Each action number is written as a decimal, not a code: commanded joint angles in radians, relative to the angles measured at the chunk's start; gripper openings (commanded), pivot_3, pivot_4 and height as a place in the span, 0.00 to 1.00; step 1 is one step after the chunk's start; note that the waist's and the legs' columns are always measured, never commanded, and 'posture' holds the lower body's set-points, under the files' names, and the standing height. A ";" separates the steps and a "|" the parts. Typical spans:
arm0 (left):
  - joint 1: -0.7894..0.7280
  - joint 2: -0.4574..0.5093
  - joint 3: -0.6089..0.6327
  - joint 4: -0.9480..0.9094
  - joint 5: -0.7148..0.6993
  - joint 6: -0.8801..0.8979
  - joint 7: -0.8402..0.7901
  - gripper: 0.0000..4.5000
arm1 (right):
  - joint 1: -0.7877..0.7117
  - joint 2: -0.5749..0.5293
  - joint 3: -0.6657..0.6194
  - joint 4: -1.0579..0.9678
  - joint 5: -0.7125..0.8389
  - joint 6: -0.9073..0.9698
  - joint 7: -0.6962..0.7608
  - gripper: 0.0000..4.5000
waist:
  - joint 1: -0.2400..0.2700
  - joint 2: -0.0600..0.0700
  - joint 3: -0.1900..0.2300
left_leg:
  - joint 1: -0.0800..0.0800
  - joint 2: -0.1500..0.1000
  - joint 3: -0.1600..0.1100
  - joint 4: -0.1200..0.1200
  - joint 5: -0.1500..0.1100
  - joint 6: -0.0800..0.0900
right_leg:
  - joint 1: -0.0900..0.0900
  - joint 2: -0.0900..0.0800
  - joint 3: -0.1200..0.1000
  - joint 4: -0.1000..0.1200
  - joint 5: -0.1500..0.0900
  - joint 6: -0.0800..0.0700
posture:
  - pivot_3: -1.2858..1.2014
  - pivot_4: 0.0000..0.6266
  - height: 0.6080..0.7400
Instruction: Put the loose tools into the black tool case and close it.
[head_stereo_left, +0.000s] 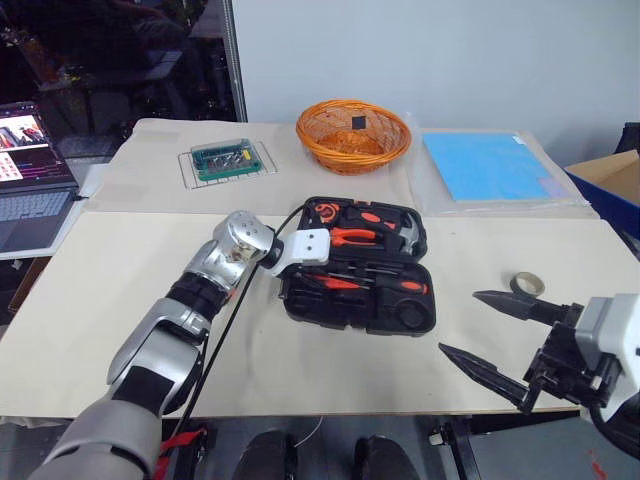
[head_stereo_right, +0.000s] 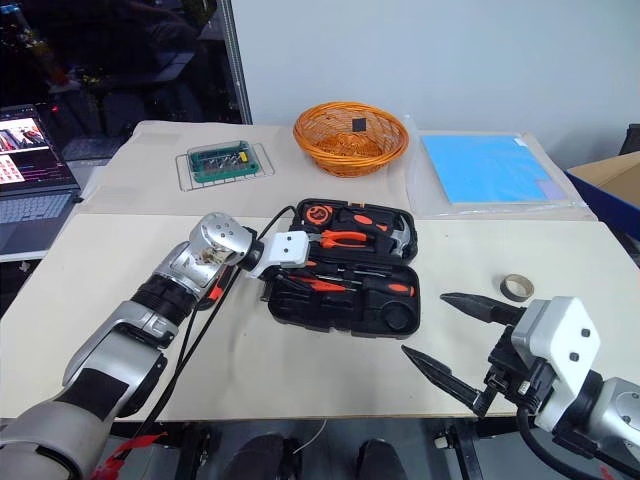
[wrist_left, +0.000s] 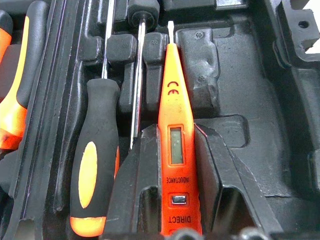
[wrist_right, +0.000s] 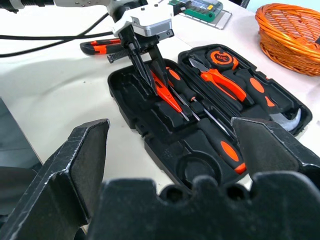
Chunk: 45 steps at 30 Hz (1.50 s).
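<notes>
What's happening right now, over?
Left gripper opening around orange tester screwdriver in open black tool case. Right gripper open, empty. Tape roll on table; utility knife beside case. Nothing in the way.

I see an orange wicker basket (head_stereo_left: 353, 135) at the table's far edge, with 1 small dark square inside it. Left of it sits a green box (head_stereo_left: 223, 159) on a wire rack (head_stereo_left: 262, 150). Right of it lies a blue sheet (head_stereo_left: 487, 166). An open laptop (head_stereo_left: 30, 186) stands far left, a cardboard box (head_stereo_left: 612, 180) far right.
</notes>
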 joint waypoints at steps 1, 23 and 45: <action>0.006 0.010 0.034 -0.037 -0.031 0.026 -0.038 0.52 | 0.008 -0.008 -0.025 -0.026 0.021 0.002 -0.016 1.00 | -0.001 0.000 0.000 | 0.000 0.000 0.000 0.000 0.000 0.000 | 0.000 0.000 0.000 0.000 0.000 0.000 | 0.52 0.24 1.00; 0.370 -0.117 0.259 -0.427 -0.175 0.335 0.463 0.01 | -0.057 -0.020 0.041 0.026 -0.007 -0.013 -0.005 1.00 | 0.004 0.001 0.000 | 0.001 -0.001 -0.001 0.002 0.000 0.000 | 0.002 -0.003 0.000 0.000 0.001 0.002 | 0.52 0.24 1.00; 0.419 -0.047 0.228 -0.480 -0.248 0.596 0.418 0.01 | -0.028 -0.013 0.046 0.026 -0.023 -0.022 0.022 1.00 | -0.004 0.006 -0.013 | 0.005 0.000 -0.001 0.002 0.000 0.000 | 0.004 -0.005 0.001 0.000 0.002 0.001 | 0.52 0.24 1.00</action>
